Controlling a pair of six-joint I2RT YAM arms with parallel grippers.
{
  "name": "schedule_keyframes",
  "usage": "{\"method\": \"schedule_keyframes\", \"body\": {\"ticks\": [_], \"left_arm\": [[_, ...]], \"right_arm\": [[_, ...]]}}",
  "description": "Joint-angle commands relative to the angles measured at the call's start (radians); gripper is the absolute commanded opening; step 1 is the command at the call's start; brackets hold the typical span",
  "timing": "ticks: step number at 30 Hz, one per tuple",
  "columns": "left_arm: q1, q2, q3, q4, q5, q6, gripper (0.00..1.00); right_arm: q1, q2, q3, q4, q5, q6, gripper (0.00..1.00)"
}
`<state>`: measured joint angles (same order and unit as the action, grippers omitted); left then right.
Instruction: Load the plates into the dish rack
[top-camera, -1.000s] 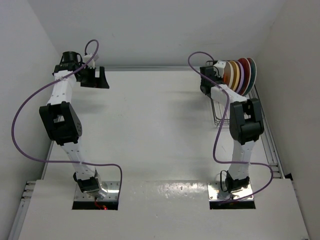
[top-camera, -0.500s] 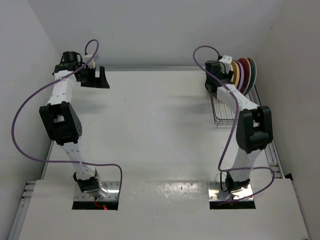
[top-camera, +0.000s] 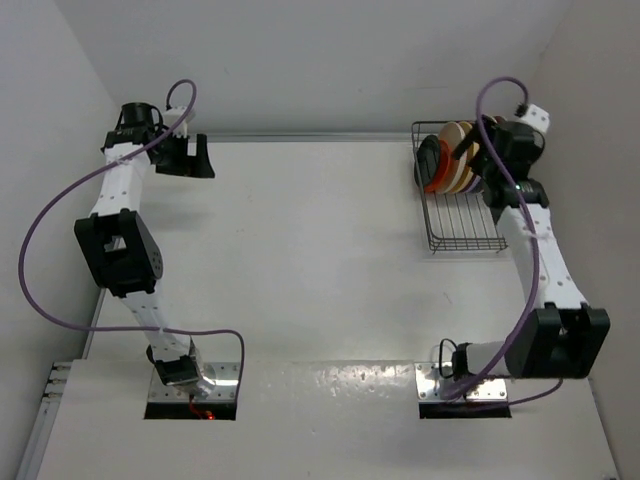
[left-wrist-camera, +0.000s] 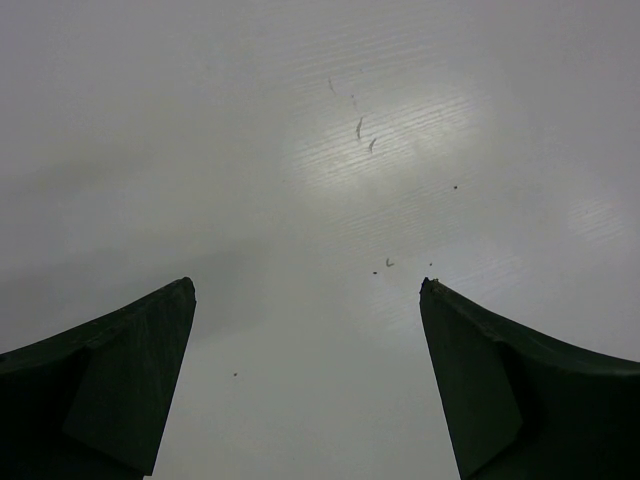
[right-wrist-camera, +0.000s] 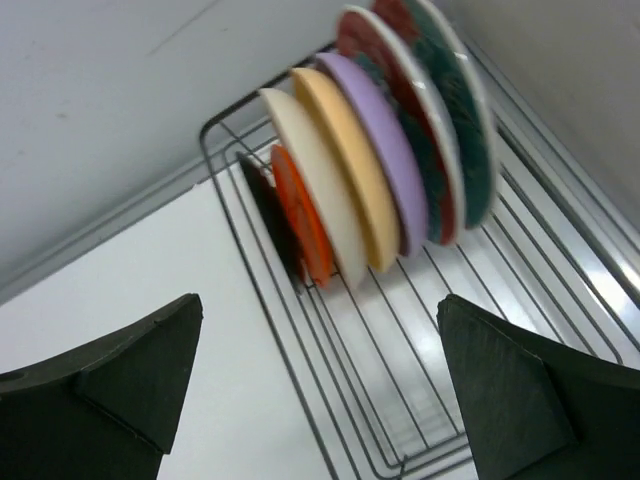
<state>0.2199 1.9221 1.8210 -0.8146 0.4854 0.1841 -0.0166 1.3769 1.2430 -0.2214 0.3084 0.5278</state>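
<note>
The dish rack (top-camera: 462, 226) of thin grey wire stands at the table's far right. The plates (top-camera: 447, 165) stand on edge in a row at its far end. In the right wrist view they run from a small black plate (right-wrist-camera: 262, 212) through orange (right-wrist-camera: 302, 215), cream (right-wrist-camera: 318, 190), tan-yellow (right-wrist-camera: 352, 165) and lavender (right-wrist-camera: 388, 150) to two red ones with teal flowers (right-wrist-camera: 445, 95). My right gripper (right-wrist-camera: 320, 300) hangs open above the rack wires (right-wrist-camera: 420, 380), holding nothing, apart from the plates. My left gripper (left-wrist-camera: 307, 285) is open over bare table at the far left (top-camera: 190, 157).
White walls enclose the table on the left, back and right. The rack sits close to the right wall and the metal rail (top-camera: 540, 280) along the table's right edge. Purple cables loop off both arms.
My right gripper has opened wide. The right arm has swung from the rack's left side up and over to its right, uncovering the front of the plate row. The left arm has stayed put.
</note>
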Motion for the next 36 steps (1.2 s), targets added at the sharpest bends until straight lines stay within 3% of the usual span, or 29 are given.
{"method": "schedule_keyframes", "body": {"ticks": [1, 5, 10, 18, 26, 36], "left_arm": [[0.007, -0.095, -0.037, 0.012, -0.044, 0.014, 0.99], [-0.019, -0.133, -0.107, 0.012, -0.157, 0.032, 0.99], [-0.099, -0.199, -0.25, 0.043, -0.246, 0.066, 0.99], [-0.31, -0.273, -0.463, 0.072, -0.352, 0.112, 0.99], [-0.465, -0.264, -0.463, 0.083, -0.378, 0.112, 0.99], [-0.496, -0.253, -0.474, 0.092, -0.36, 0.103, 0.99]], "right_arm": [[-0.125, -0.094, -0.12, -0.137, -0.147, 0.153, 1.0], [-0.255, -0.185, -0.253, -0.287, -0.23, 0.225, 1.0], [-0.352, -0.326, -0.489, -0.314, -0.397, 0.233, 1.0], [-0.368, -0.45, -0.556, -0.472, -0.357, 0.19, 1.0], [-0.368, -0.613, -0.662, -0.535, -0.376, 0.182, 1.0], [-0.368, -0.688, -0.666, -0.573, -0.376, 0.166, 1.0]]}}
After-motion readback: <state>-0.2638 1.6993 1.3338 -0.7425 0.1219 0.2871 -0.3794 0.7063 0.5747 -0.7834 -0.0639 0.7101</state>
